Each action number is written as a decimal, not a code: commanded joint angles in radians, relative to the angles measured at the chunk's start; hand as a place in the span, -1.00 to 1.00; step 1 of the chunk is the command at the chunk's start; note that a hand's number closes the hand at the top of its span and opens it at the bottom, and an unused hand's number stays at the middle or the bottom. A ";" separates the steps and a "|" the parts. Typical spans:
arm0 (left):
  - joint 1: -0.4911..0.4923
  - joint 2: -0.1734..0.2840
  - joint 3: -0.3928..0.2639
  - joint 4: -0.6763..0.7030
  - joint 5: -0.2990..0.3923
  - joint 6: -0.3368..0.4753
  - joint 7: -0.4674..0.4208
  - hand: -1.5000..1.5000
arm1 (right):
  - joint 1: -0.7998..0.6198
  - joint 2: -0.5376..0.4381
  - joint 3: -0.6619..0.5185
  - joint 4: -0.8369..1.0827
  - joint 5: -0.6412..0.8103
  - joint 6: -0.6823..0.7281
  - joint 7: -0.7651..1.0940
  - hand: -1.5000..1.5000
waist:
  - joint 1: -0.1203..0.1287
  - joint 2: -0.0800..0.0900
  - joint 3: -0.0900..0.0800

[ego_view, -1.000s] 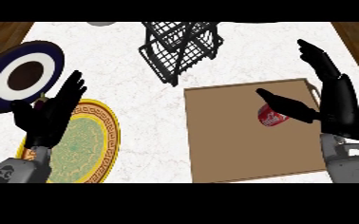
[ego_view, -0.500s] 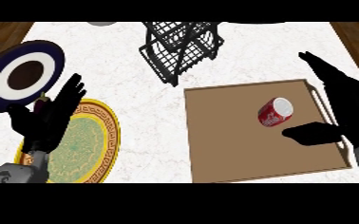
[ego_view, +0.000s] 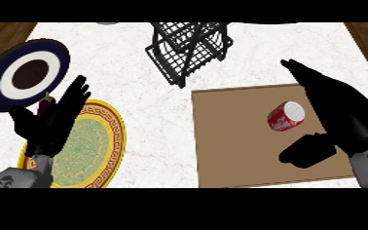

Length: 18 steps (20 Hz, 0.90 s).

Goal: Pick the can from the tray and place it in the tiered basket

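Observation:
A red can (ego_view: 286,117) with a white top stands upright on the brown tray (ego_view: 230,141) at the right. My right hand (ego_view: 332,109) hovers open just right of the can, fingers stretched toward the far side and thumb spread below it, not touching it. The black wire tiered basket (ego_view: 188,48) stands at the far middle of the counter. At the left, my left hand (ego_view: 54,114) rests open, fingers up, over the rim of a plate.
A green plate with a yellow patterned rim (ego_view: 90,148) lies at the near left. A dark blue and white plate (ego_view: 32,73) sits farther back at the left. White marble counter (ego_view: 144,102) lies between plates, basket and tray.
My right hand has drawn back to the right off the can, uncovering it, and its fingers have spread. The can and my left hand stay where they were.

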 commanded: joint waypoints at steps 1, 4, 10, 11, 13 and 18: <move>0.020 -0.004 0.020 -0.002 -0.009 -0.007 -0.012 0.00 | -0.058 0.055 0.017 0.000 0.014 0.060 0.226 -1.00 | -0.004 0.001 0.002; -0.035 0.003 0.035 0.018 0.004 -0.029 0.026 0.00 | -0.033 0.096 0.076 0.082 0.089 0.024 0.191 -1.00 | -0.008 0.003 0.002; 0.038 -0.023 0.016 -0.039 -0.030 -0.012 0.005 0.00 | 0.050 0.138 0.093 0.193 0.200 -0.034 0.134 -1.00 | -0.001 0.003 0.003; -0.029 -0.021 0.029 0.002 -0.031 -0.015 0.049 0.00 | 0.084 0.136 0.102 0.180 0.231 -0.036 0.092 -1.00 | -0.012 0.004 0.003; 0.048 -0.011 0.059 -0.003 -0.010 -0.061 -0.026 0.00 | 0.086 0.136 0.078 0.278 0.251 -0.035 0.013 -1.00 | -0.002 0.005 0.003; 0.042 -0.059 0.039 -0.035 -0.076 -0.022 0.005 0.00 | 0.128 0.166 0.060 0.232 0.363 -0.023 0.028 -1.00 | -0.010 0.002 0.003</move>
